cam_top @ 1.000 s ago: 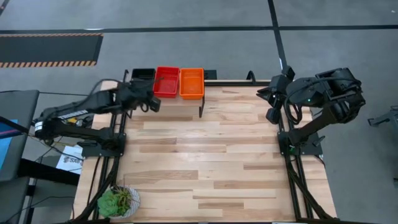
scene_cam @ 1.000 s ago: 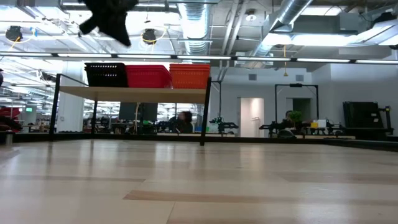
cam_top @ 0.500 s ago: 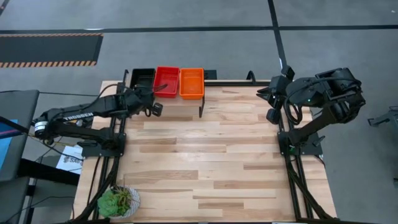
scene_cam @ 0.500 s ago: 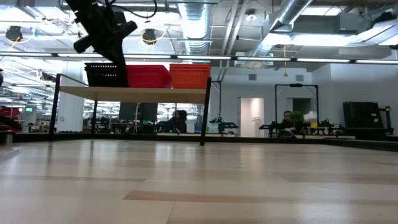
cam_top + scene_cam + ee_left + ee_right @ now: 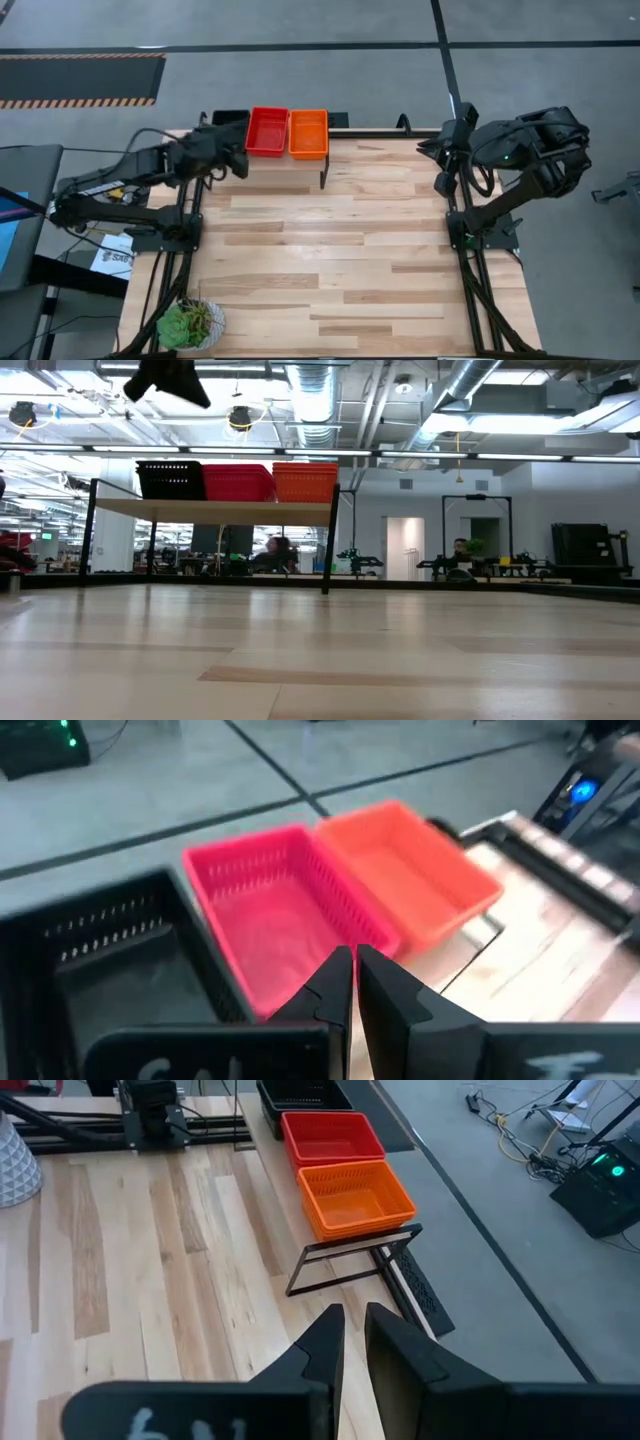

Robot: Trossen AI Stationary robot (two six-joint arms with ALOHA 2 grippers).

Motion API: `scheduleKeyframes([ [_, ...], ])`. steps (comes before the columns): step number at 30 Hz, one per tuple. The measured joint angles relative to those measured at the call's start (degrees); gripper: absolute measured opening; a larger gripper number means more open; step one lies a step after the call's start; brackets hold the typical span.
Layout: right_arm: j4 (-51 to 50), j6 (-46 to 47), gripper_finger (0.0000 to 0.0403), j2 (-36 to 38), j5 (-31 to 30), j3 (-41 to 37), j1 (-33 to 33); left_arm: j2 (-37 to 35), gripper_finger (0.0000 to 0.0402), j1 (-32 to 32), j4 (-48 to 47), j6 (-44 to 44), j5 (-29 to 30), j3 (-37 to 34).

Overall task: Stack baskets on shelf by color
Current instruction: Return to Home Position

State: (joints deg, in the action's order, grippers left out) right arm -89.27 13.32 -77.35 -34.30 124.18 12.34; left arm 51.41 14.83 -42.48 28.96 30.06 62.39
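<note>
**Clearance over the stacks is what could still go wrong**

We see three stacks side by side on the shelf (image 5: 250, 510), each touching the next: black stack (image 5: 170, 480), red stack (image 5: 238, 482), orange stack (image 5: 305, 481). The left end effector (image 5: 355, 952) hangs above the black and red ones, clenched on nothing. The right end effector (image 5: 355, 1312) waits at the right edge of the bench (image 5: 330, 260), slightly open and empty.

We judge that a low sweep on the way back could clip a rim. The baskets look like thin, light moulded plastic with perforated walls, resting on smooth pale planks over a black metal frame. A nudge would likely slide a stack or tip it off the back.
</note>
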Motion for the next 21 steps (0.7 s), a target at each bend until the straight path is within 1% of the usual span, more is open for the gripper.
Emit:
scheduleKeyframes([
  [6,0.0,0.1,0.0069,0.4,0.1,0.0,0.0,-0.6,0.0006,-4.3,0.1,5.5,3.6,-10.1],
  [9,0.0,0.0,0.0069,0.3,0.2,0.0,0.0,-0.3,0.0006,-5.7,4.1,7.0,3.6,-15.7],
  [12,0.0,-0.2,0.0069,0.4,0.2,0.0,0.0,-0.4,0.0006,-6.2,6.7,9.1,3.7,-19.8],
  [14,0.0,-0.2,0.0069,0.4,0.2,0.0,0.0,-0.4,0.0006,-6.2,6.5,10.1,3.7,-20.9],
  [17,0.0,-0.3,0.0069,0.4,0.3,0.0,0.0,-0.6,0.0006,-6.1,7.2,10.1,3.5,-20.5],
  [21,0.0,-0.3,0.0069,0.4,0.4,0.0,0.0,-2.2,0.0006,-6.2,7.8,6.4,4.2,-17.8],
])
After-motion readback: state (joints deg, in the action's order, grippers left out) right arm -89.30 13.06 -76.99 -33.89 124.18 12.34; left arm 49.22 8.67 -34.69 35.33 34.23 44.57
